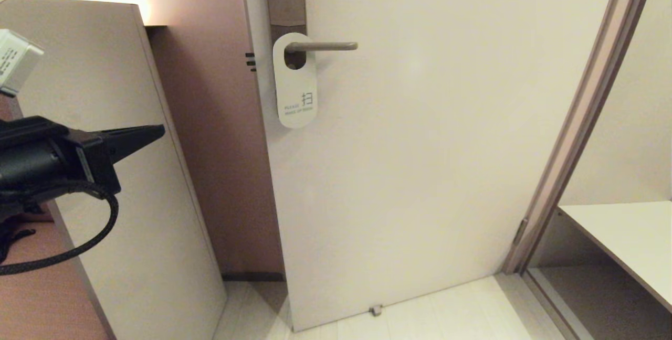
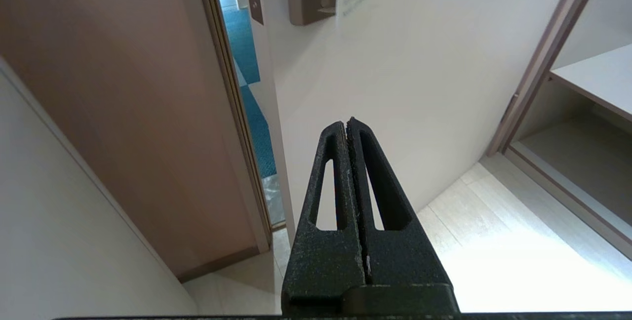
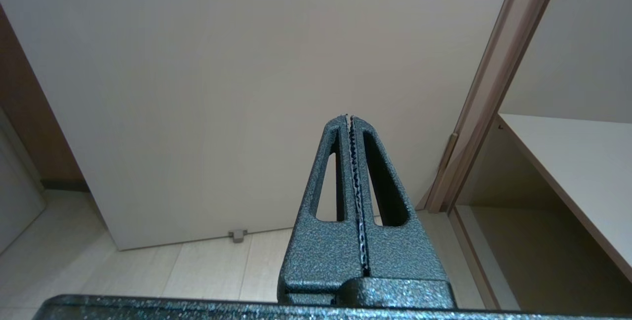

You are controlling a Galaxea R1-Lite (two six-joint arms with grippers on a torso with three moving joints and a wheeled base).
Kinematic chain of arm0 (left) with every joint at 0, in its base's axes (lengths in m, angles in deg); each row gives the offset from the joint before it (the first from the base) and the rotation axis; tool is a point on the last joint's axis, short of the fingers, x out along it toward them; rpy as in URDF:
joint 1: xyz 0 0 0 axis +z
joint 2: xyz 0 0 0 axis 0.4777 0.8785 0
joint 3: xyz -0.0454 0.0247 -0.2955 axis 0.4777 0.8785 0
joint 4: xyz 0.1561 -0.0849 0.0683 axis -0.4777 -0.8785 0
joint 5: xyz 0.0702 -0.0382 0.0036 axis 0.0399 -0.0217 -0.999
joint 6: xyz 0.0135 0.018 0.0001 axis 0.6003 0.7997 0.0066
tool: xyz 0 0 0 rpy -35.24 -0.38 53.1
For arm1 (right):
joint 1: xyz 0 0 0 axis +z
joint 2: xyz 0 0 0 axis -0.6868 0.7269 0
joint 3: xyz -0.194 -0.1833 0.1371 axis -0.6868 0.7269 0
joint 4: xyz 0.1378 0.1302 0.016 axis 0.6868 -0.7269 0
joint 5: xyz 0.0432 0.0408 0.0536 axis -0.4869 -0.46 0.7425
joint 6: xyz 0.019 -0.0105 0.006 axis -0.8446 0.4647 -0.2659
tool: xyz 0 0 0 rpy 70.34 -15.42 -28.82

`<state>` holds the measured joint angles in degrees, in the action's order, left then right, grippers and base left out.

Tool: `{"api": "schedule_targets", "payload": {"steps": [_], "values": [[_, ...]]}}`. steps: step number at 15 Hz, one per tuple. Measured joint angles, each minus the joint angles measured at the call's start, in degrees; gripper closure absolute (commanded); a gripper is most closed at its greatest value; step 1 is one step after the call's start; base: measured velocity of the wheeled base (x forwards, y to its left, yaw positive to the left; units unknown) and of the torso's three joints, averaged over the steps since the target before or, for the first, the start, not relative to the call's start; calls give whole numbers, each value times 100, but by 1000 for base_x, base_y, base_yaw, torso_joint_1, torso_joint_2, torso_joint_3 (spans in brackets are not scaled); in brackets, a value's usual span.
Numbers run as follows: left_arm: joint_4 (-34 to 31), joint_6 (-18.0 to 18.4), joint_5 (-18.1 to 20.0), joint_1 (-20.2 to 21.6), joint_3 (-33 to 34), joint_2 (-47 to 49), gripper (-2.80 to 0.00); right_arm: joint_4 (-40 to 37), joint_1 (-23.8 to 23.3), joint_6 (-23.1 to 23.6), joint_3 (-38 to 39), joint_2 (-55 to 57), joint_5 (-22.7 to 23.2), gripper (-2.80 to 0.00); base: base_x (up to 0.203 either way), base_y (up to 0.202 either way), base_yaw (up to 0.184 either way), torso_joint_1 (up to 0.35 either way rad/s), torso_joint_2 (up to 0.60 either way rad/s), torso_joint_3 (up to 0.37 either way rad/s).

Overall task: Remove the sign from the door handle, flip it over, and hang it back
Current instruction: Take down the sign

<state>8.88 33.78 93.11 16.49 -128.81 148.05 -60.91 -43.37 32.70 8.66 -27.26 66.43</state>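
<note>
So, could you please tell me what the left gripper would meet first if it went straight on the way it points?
Probably the bare white door, below the sign and handle; depth is hard to judge.

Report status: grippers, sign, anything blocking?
Left gripper shut, empty, left of and below the handle. Right gripper shut, low, facing the door. Sign on handle, untouched. Path clear.

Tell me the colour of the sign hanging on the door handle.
White with grey lettering; the sign shows best in the head view.
</note>
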Motion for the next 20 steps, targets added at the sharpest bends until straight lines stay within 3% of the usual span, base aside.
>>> {"api": "schedule_targets", "payload": {"steps": [7,8,11,14,20], "values": [[295,16,4,-16,-904,1213,0,4,0,2,0,0,0,0,0,0,0,0,0,0],[357,20,2,-33,-988,1386,-280,0,0,0,0,0,-2,0,0,0,0,0,0,0],[407,28,-7,-49,-1181,1796,-280,2,0,2,0,0,0,0,0,0,0,0,0,0],[930,15,53,-76,-1235,2088,-280,2,0,0,0,0,0,0,0,0,0,0,0,0],[2165,12,970,-103,-1257,2748,-280,3,0,2,0,0,-1,0,0,0,0,0,0,0]]}}
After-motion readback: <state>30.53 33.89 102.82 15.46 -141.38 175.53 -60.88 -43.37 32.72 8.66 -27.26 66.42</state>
